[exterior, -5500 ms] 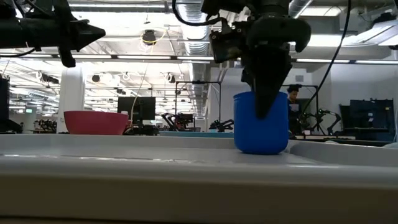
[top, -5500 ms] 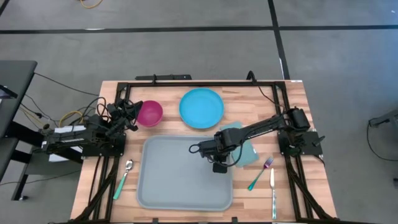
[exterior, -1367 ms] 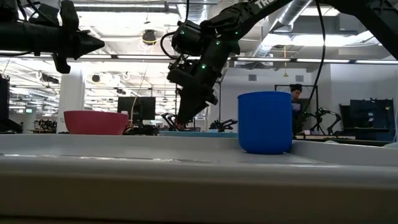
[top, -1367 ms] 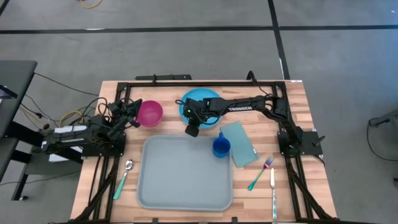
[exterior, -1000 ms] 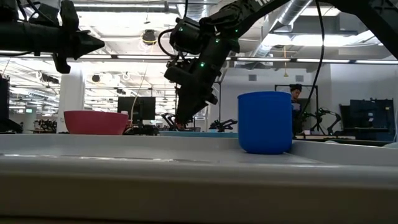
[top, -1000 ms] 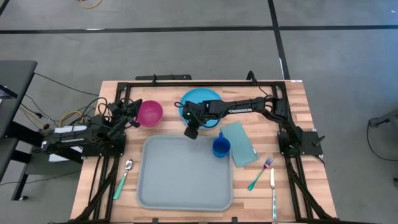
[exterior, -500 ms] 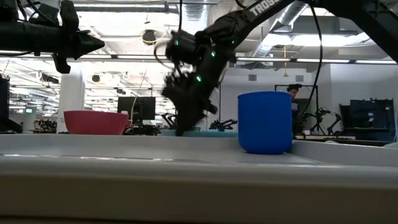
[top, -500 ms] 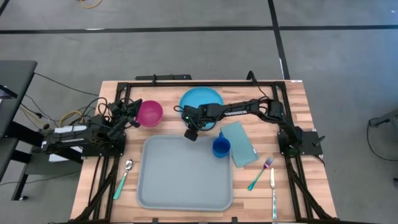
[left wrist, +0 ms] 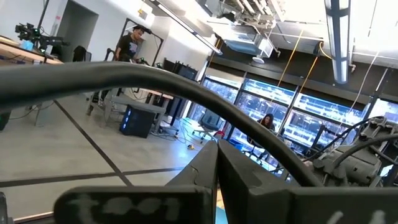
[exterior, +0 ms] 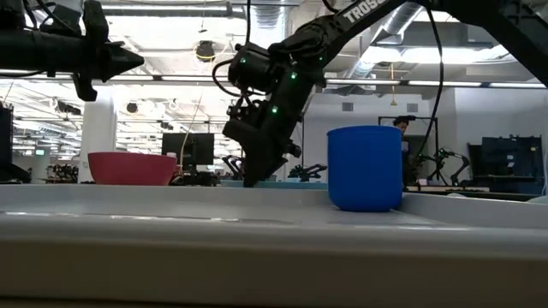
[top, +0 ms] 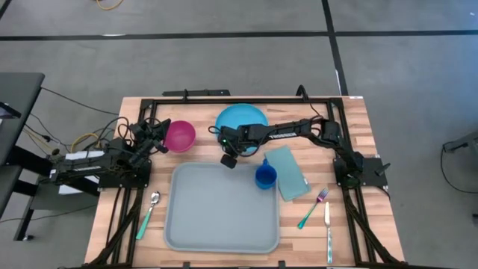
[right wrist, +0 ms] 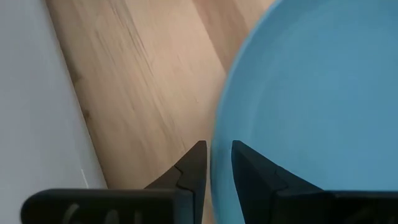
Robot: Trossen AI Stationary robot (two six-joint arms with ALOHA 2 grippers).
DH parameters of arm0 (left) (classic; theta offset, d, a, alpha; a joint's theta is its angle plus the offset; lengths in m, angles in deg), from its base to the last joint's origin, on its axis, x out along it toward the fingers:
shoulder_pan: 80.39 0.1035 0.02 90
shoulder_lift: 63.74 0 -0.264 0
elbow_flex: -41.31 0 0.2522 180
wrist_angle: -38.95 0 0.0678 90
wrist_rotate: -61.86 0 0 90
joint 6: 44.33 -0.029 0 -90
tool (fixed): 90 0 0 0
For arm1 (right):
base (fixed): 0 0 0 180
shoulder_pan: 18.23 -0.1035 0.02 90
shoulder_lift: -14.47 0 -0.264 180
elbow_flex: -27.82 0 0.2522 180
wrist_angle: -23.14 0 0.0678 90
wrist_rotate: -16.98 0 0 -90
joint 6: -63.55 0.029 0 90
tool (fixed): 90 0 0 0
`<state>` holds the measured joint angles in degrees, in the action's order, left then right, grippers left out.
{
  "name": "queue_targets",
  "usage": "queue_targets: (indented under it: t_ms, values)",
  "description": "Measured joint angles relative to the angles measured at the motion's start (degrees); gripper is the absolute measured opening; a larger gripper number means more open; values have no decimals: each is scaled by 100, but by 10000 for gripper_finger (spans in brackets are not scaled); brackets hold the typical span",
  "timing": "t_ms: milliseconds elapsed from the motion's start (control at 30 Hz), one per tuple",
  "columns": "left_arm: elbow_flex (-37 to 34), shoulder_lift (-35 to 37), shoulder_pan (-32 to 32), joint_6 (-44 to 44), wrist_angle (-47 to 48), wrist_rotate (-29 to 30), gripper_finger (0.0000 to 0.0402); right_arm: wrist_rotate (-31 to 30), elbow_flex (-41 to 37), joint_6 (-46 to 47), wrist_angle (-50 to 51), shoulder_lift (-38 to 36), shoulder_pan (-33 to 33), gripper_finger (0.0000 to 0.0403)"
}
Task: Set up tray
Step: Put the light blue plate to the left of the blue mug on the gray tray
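Grey concrete floor is being shown around a wooden table (top: pixel 351 127) in the high view. On the table's near middle, the tray (top: pixel 216 217) is being kept flat, with a dark blue cup (top: pixel 265 176) standing upright in its far right corner. Just beyond the tray, a round blue plate (top: pixel 243 118) is being straddled at its near rim by the right gripper (top: pixel 228 154), whose fingers (right wrist: pixel 193 165) are being held slightly apart, one on each side of the plate's edge, with the rim in the narrow gap between them. A folded teal napkin (top: pixel 287 173) is being left beside the tray on the right. A pink bowl (top: pixel 180 136) is seen left of the plate, with the left gripper (top: pixel 158 134) parked just beside it; its fingers are shut. A spoon (top: pixel 149 211) is lying left of the tray, a fork (top: pixel 314 208) and knife (top: pixel 327 230) right.
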<state>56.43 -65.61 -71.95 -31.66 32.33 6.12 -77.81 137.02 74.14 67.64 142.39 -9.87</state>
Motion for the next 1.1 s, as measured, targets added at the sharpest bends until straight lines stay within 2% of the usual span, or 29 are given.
queue_targets:
  t_ms: [200, 400, 600, 833, 1100]
  values:
    - [0, 0, 0, 0, 3, 7, 0, 5, 2, -10, 27, 70, 7, 63]
    - [0, 0, 0, -2, 2, 25, 0, -56, 20, -233, 161, 15, 13, 12]
    - [0, 0, 0, -29, 2, 57, 0, -24, 559, -272, 849, 32, -138, 11]
    - [0, 0, 0, -42, 0, 61, 0, -9, 1466, -500, 1585, 34, -838, 4]
    - [0, 0, 0, -42, -2, 61, 0, 2, 1722, -746, 1684, 38, -1999, 3]
